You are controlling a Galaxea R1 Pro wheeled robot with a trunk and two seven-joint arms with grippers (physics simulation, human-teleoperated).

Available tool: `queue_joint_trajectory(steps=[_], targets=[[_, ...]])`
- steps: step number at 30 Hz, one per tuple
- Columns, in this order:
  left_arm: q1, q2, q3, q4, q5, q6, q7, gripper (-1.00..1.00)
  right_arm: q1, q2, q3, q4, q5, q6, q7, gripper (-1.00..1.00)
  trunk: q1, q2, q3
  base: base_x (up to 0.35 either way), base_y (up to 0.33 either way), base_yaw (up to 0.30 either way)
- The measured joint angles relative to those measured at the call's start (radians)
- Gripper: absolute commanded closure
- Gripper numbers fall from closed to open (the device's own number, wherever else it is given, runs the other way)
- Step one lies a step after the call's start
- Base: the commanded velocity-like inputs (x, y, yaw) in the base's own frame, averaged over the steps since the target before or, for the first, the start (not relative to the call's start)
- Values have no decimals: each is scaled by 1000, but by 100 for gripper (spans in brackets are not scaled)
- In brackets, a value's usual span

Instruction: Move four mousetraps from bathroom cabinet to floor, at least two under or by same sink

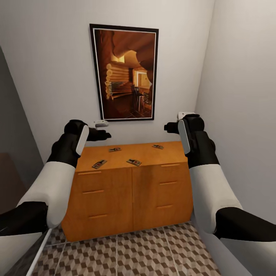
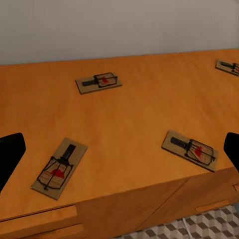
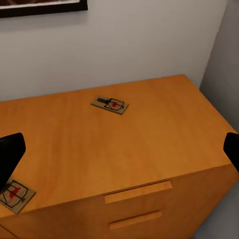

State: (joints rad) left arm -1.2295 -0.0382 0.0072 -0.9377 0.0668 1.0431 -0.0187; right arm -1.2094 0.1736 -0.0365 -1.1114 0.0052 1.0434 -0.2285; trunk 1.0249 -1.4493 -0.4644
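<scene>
The orange-brown cabinet (image 1: 126,191) stands against the back wall, its drawers closed. Four mousetraps lie flat on its top: one front left (image 1: 99,164), one front middle (image 1: 133,162), one further back (image 1: 114,149) and one back right (image 1: 157,146). My left gripper (image 1: 102,135) hovers above the top's left end, open and empty. In the left wrist view the nearest traps (image 2: 59,168) (image 2: 190,150) lie between its spread fingers (image 2: 10,154). My right gripper (image 1: 171,127) hangs open over the right end, above the back-right trap (image 3: 110,104).
A framed picture (image 1: 124,73) hangs above the cabinet. The right wall (image 1: 241,115) runs close beside my right arm, and a grey panel (image 1: 15,134) stands at the left. Cube-patterned floor tiles (image 1: 134,253) lie in front of the cabinet.
</scene>
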Motion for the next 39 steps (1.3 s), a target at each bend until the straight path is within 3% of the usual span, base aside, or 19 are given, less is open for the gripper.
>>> queue_joint_trajectory(steps=[9,13,24,26,30,39], targets=[[0,-3,0,16,3,0,0,-100,0,0,3,16,-10,0,4,-100,0,0,0,15,0,0],[0,-3,0,21,5,0,0,-100,0,1,44,48,-28,0,24,-100,0,0,0,3,0,0],[0,-2,0,70,5,0,1,-100,0,1,368,112,-237,0,189,-100,0,0,0,0,0,0],[0,-2,0,75,4,0,1,-100,0,1,398,113,-251,0,198,-100,0,0,0,0,0,0],[0,-2,0,81,4,0,1,-100,0,1,426,114,-267,0,207,-100,0,0,0,0,0,0],[0,-2,0,84,4,0,1,-100,0,1,439,110,-273,0,202,-100,0,0,0,0,0,0]])
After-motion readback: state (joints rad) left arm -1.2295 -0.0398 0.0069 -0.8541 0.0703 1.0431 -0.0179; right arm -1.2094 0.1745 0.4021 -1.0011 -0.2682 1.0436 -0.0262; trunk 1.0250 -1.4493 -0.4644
